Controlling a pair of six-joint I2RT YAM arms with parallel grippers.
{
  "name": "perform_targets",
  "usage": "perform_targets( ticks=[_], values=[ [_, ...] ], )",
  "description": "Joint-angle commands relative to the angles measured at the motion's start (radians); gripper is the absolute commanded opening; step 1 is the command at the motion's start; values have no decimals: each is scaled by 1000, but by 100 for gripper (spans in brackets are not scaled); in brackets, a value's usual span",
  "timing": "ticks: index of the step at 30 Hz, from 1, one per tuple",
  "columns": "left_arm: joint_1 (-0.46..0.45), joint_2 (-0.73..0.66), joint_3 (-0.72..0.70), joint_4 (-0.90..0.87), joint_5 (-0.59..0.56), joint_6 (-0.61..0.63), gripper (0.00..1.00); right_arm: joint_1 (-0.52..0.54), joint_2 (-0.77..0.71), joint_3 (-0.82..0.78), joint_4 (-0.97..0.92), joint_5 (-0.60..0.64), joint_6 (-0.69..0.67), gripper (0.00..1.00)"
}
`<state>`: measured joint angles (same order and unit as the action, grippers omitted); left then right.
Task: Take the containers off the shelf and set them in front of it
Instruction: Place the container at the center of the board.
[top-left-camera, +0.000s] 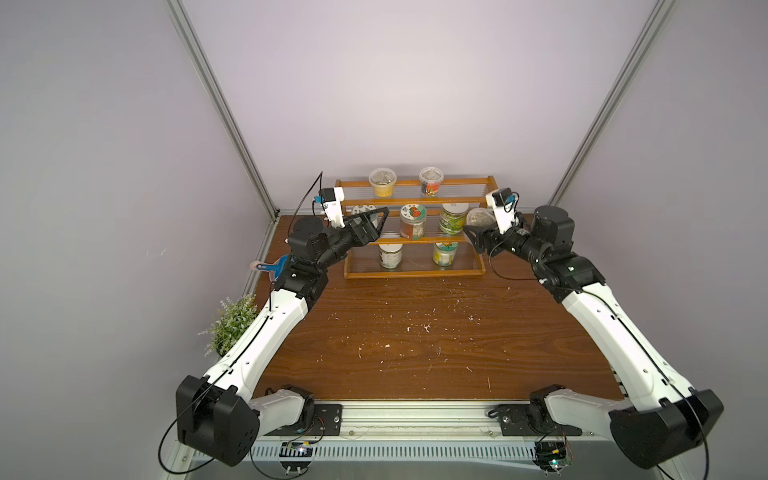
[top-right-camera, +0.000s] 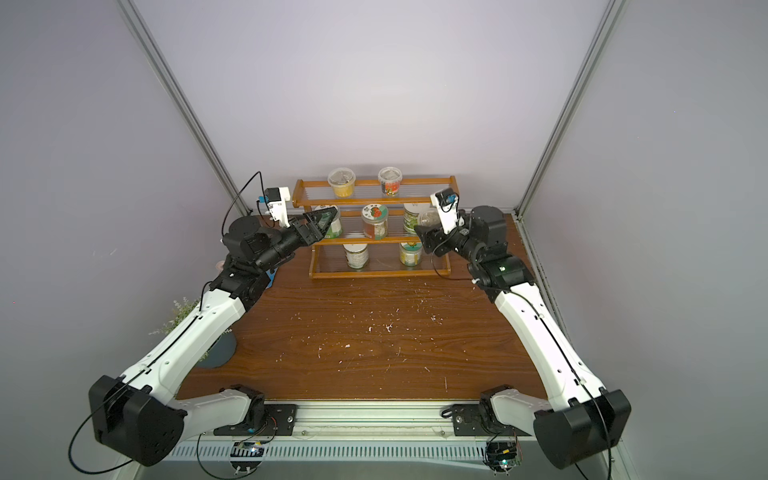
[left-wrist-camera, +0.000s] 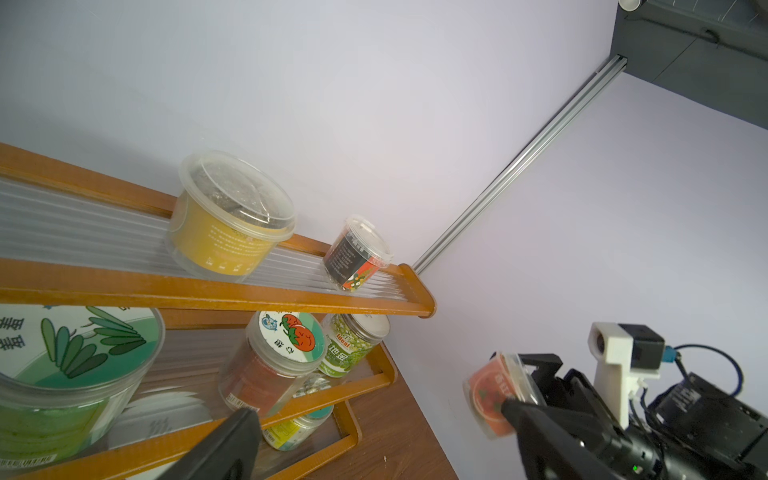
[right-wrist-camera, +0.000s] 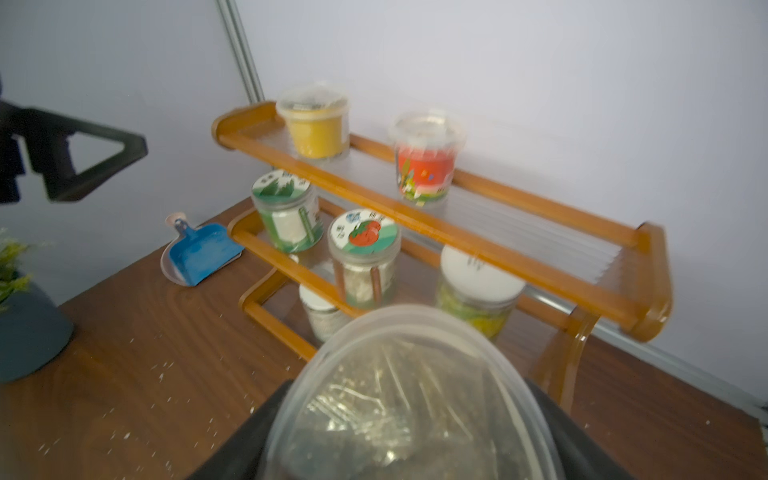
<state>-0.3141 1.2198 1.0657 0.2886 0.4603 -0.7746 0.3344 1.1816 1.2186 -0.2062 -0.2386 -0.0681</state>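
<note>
Wooden desk, and the shelf stands at its back edge, seven containers across its three tiers. The left gripper hangs with jaws wide apart, just beside the green-lidded jar at the middle tier's left end. The right gripper is clamped on the orange cup, in the air off the shelf's right end.

You have open brown wood-grain worktop across the middle of the frame, before the three-tier orange-brown wooden shelf with clear ribbed tiers. At centre left a blue plastic dustpan and green potted plant crowd its edge. The left end effector, jaws wide, and right end effector, clamping a clear orange-labelled cup, stand at the middle tier's ends.
</note>
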Motion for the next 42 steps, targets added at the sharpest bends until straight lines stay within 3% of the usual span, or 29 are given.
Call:
perform_targets(
  ticks=[1, 9, 18, 27, 36, 42],
  values=[
    [-10, -25, -31, 21, 32, 4, 100, 32, -81, -121, 53, 18, 46, 78],
    [-10, -64, -102, 27, 44, -5, 100, 136, -204, -482, 222, 77, 130, 75],
    [-10, -71, -147, 37, 58, -11, 100, 186, -198, -772, 546, 234, 201, 75],
    [-9, -53, -156, 51, 64, -12, 100, 201, -39, -844, 745, 365, 224, 76],
    [-10, -42, -153, 51, 65, -5, 100, 202, 216, -748, 828, 401, 224, 77],
    [-10, -37, -154, 49, 65, 1, 100, 202, 296, -716, 877, 420, 218, 78]
  ],
)
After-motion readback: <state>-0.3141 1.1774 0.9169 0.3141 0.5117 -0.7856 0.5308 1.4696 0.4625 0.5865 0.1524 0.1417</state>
